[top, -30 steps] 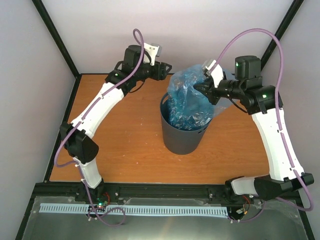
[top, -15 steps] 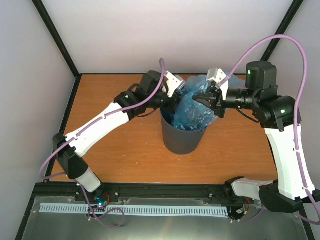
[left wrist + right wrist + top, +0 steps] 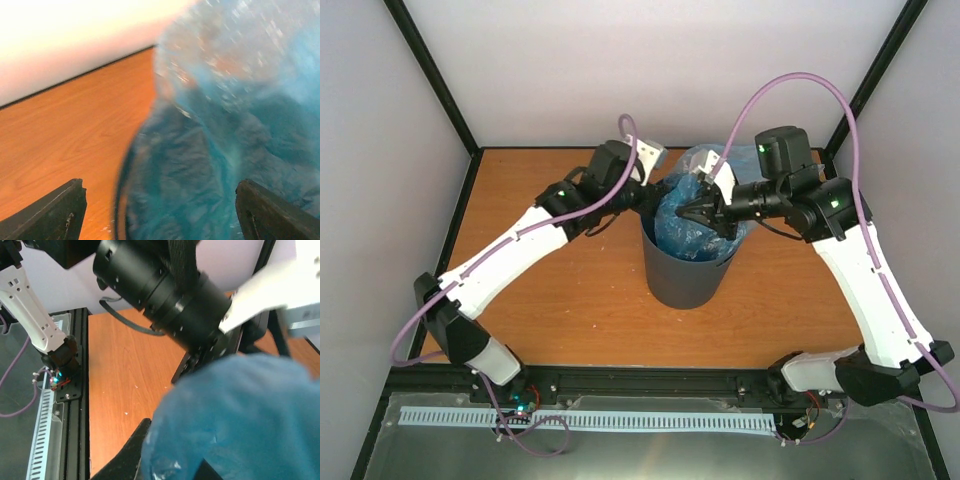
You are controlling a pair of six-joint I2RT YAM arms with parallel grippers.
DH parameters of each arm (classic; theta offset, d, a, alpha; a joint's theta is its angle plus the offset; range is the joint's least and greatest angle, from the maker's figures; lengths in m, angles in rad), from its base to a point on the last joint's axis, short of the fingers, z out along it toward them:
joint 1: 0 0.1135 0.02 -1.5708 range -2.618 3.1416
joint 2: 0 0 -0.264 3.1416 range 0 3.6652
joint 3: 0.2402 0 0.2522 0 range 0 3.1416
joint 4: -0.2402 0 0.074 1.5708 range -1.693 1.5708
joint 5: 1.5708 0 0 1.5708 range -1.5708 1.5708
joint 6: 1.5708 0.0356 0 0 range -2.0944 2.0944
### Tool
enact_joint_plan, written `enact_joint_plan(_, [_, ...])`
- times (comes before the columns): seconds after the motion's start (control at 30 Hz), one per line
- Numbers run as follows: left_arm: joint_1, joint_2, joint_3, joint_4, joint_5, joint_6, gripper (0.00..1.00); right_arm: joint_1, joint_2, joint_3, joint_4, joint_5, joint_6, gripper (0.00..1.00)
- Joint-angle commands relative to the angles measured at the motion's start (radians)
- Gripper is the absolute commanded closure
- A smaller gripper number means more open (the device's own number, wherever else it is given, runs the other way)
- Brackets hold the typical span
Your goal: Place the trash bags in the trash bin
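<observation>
Blue trash bag [image 3: 672,232] — right gripper [image 3: 686,212] pinches it.

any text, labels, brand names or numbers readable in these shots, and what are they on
No text can be read in any view.
trash bin: plain dark grey, no label or mark.
trash bag: plain blue plastic, no print.
arm shells: plain white, no lettering that can be made out.
</observation>
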Motion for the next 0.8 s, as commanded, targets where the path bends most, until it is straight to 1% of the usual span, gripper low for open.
enact_joint_plan(0.0, [0.053, -0.136, 0.062, -0.057, -0.171, -0.001, 0.16, 0.073, 0.042, 0.061, 0.027, 0.041, 0.053, 0.89])
enact_joint_plan(0.1, [0.089, -0.238, 0.013, -0.06, -0.224, 0.005, 0.14, 0.154, 0.101, 0.106, 0.018, 0.079, 0.06, 0.89])
enact_joint_plan(0.2, [0.1, -0.335, -0.023, -0.065, -0.261, 0.013, 0.14, 0.225, 0.144, 0.122, 0.033, 0.119, 0.076, 0.89])
enact_joint_plan(0.33, [0.1, -0.42, -0.038, -0.103, -0.27, 0.01, 0.13, 0.289, 0.214, 0.134, 0.045, 0.183, 0.109, 0.89])
enact_joint_plan(0.37, [0.101, -0.434, -0.046, -0.107, -0.263, 0.013, 0.13, 0.29, 0.232, 0.145, 0.039, 0.187, 0.12, 0.87])
enact_joint_plan(0.4, [0.1, -0.444, -0.055, -0.108, -0.245, 0.014, 0.13, 0.29, 0.249, 0.157, 0.032, 0.193, 0.127, 0.8])
enact_joint_plan(0.43, [0.101, -0.453, -0.064, -0.106, -0.221, 0.017, 0.13, 0.29, 0.262, 0.174, 0.019, 0.196, 0.128, 0.7])
enact_joint_plan(0.47, [0.101, -0.458, -0.069, -0.108, -0.198, 0.017, 0.13, 0.29, 0.272, 0.191, 0.003, 0.198, 0.125, 0.63])
enact_joint_plan(0.53, [0.1, -0.463, -0.072, -0.114, -0.156, 0.016, 0.14, 0.29, 0.267, 0.219, -0.029, 0.191, 0.117, 0.55])
enact_joint_plan(0.63, [0.1, -0.464, -0.078, -0.106, -0.11, 0.03, 0.14, 0.29, 0.212, 0.224, -0.034, 0.179, 0.116, 0.39])
enact_joint_plan(0.77, [0.1, -0.45, -0.059, -0.102, -0.016, 0.052, 0.16, 0.29, 0.121, 0.22, -0.066, 0.219, 0.092, 0.26])
